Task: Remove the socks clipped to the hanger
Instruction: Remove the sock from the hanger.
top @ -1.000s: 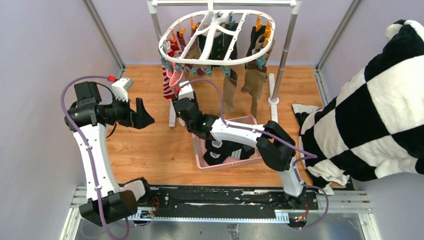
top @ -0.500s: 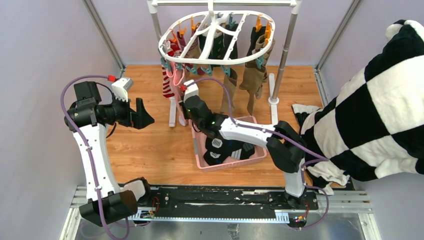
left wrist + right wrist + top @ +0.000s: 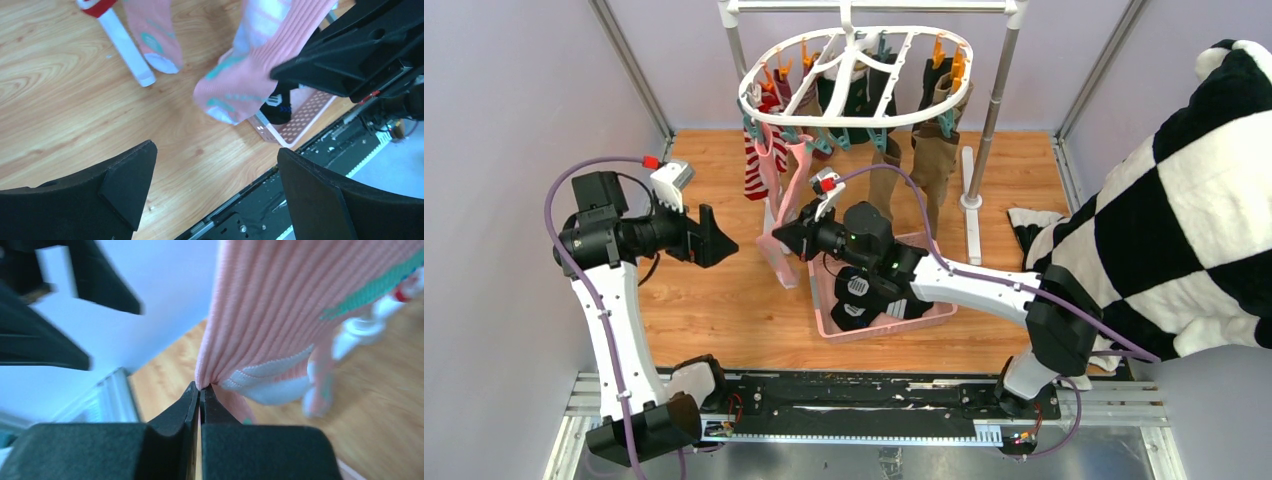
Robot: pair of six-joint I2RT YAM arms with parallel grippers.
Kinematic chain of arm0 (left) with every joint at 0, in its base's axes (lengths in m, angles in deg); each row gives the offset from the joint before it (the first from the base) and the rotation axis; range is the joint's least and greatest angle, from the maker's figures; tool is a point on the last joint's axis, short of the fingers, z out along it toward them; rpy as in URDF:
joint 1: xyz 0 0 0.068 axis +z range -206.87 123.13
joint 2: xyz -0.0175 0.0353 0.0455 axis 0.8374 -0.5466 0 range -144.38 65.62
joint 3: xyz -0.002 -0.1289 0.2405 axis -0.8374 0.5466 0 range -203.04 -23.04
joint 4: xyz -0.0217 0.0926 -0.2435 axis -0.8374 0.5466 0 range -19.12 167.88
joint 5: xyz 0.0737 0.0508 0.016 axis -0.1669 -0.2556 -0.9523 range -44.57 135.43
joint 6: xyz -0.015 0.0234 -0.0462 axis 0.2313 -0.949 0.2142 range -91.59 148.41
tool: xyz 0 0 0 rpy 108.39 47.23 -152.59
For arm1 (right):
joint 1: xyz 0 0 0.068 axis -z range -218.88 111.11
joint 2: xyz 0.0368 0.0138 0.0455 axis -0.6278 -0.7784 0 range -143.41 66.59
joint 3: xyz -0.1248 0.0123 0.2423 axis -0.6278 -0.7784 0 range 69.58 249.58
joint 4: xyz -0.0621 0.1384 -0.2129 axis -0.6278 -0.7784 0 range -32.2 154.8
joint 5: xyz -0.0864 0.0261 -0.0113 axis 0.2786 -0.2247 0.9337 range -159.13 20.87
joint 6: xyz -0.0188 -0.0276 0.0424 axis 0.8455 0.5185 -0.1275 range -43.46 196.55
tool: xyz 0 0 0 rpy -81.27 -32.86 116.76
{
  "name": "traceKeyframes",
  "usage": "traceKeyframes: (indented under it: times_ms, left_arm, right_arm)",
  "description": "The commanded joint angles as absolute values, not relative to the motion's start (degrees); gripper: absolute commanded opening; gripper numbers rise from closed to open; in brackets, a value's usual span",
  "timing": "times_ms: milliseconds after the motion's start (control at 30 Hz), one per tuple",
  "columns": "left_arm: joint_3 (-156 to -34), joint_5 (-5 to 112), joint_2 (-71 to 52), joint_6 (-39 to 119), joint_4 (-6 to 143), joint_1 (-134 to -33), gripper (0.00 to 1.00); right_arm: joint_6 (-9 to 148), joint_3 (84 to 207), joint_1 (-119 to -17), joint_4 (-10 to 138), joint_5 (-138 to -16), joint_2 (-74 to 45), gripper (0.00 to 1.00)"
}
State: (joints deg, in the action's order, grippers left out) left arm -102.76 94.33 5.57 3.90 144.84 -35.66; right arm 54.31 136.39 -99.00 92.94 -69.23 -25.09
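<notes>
**Top external.** Hanger (image 3: 894, 123): hooked on the pole rack (image 3: 996, 90) at the far side, socks (image 3: 934, 160) clipped below its rim. Pink sock (image 3: 796, 180): top at the hanger's left edge, slanting down toward the near left. Right hand (image 3: 784, 237): clamped on its lower part, left of the pink basket (image 3: 929, 312) on the bench (image 3: 714, 310). Left hand (image 3: 714, 237): near left, touching nothing.

**Left wrist.** Left hand (image 3: 215, 155): fingers apart over bare bench (image 3: 75, 100); pink sock (image 3: 250, 65) beyond them.

**Right wrist.** Right hand (image 3: 200, 390): fingers together, pinching a fold of pink sock (image 3: 280, 305).
</notes>
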Motion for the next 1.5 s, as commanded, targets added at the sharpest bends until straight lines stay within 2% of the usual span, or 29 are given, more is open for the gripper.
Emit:
traceKeyframes:
  times_ms: [0,167,500,833,1033,1133,1200,1233,1300,1333,1400,1467]
  left_arm:
    - [-101.3,100.7,8.1,3.5,146.5,-38.9,1.00]
    - [-101.5,104.4,10.0,4.4,146.4,-44.3,1.00]
    - [-100.3,114.5,10.3,5.9,146.2,-48.6,1.00]
    - [-96.3,110.8,11.9,3.5,146.3,-58.7,1.00]
    - [-94.8,109.8,12.4,1.9,146.4,-59.8,0.97]
    - [-94.0,108.7,12.5,0.4,146.5,-59.9,0.85]
    - [-93.8,108.0,12.3,-0.1,146.5,-59.9,0.71]
    - [-93.9,107.7,12.2,-0.4,146.5,-59.9,0.63]
    - [-94.5,106.7,11.8,-0.7,146.5,-59.9,0.42]
    - [-94.9,106.1,11.6,-0.8,146.6,-59.9,0.34]
    - [-95.3,105.2,11.0,-0.7,146.6,-59.9,0.23]
    - [-95.4,104.5,10.7,-0.7,146.5,-59.9,0.15]
  right_arm:
    - [45.1,133.5,-99.9,104.4,-87.3,-21.8,0.00]
    - [39.5,130.0,-100.5,110.8,-95.5,-19.5,0.00]
    - [32.9,123.9,-100.6,120.5,-100.7,-15.5,0.00]
    - [29.7,121.3,-99.4,123.2,-100.3,-12.1,0.00]
    - [29.2,120.8,-99.4,122.0,-99.9,-11.5,0.00]
    - [29.5,121.2,-99.4,119.5,-98.9,-10.7,0.00]
    - [31.2,121.9,-99.5,113.9,-96.7,-9.8,0.00]
    - [32.1,122.3,-99.5,110.9,-94.8,-9.2,0.03]
    - [33.4,122.4,-99.6,105.7,-90.2,-7.1,0.16]
    - [34.1,122.2,-99.7,103.3,-87.8,-5.9,0.19]
    - [35.6,122.4,-99.9,96.6,-81.0,-3.3,0.32]
    - [37.0,123.3,-100.2,88.2,-73.1,-0.3,0.49]
